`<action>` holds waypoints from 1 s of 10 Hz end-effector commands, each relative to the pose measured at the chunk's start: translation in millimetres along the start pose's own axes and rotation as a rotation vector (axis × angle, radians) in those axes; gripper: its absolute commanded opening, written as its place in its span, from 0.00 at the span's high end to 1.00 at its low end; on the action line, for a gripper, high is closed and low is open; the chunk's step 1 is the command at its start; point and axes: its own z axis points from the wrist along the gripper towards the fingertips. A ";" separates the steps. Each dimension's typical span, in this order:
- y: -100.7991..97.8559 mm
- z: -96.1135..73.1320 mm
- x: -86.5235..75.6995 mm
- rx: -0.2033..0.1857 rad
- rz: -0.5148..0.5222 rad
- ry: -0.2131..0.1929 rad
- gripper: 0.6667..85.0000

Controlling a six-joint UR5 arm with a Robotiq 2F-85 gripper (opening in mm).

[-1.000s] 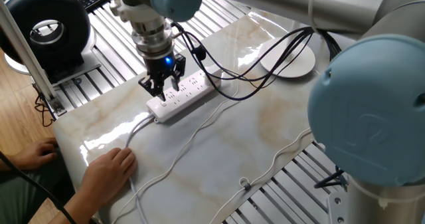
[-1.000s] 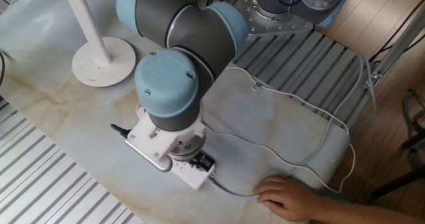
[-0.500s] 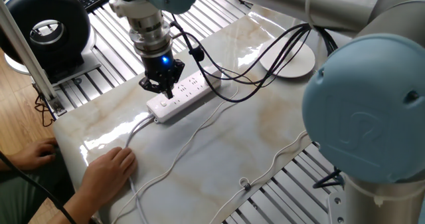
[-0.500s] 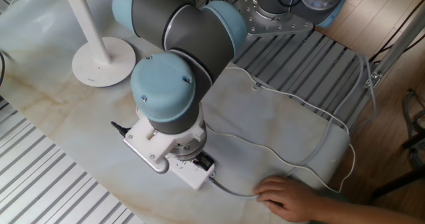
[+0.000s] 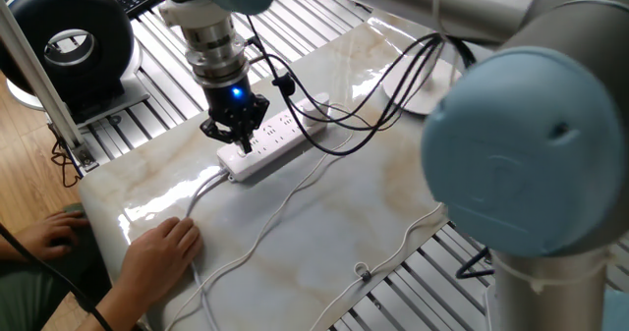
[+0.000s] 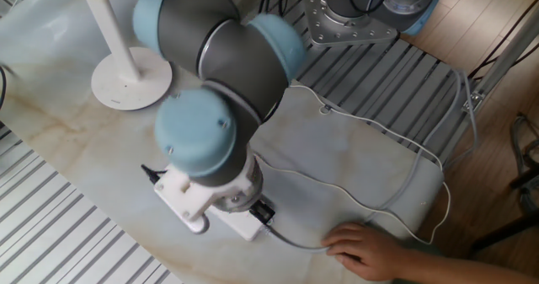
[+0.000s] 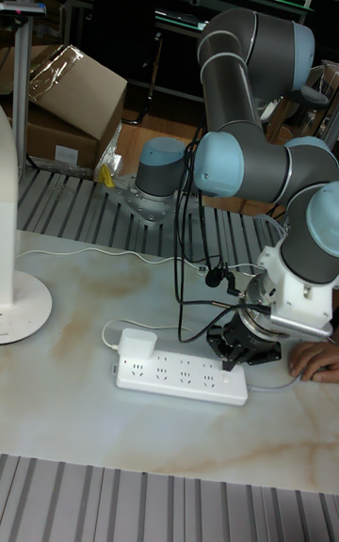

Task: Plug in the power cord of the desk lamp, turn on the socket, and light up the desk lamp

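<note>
You are working over a marbled surface [image 5: 324, 213] laid on slatted metal. The socket [image 7: 179, 378] is lying near one edge, the plug [image 7: 137, 345] already sitting in its far end, the lamp [image 6: 130, 75] standing well apart towards a corner. The end effector [image 5: 234, 132] is hanging over the button end with fingers narrowed, likely to press. Since a second ago it has been sliding towards that end.

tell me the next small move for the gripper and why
Probably press straight down on the button end of the power strip: the plug already sits in the far end, and the gripper hovers over the end where the strip's cable leaves.
</note>
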 end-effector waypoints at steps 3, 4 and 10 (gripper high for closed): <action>0.2 0.3 6.0 0.007 0.017 0.108 1.00; 0.8 1.4 2.0 0.011 0.021 0.106 1.00; -1.8 -11.7 16.4 0.007 0.024 0.136 1.00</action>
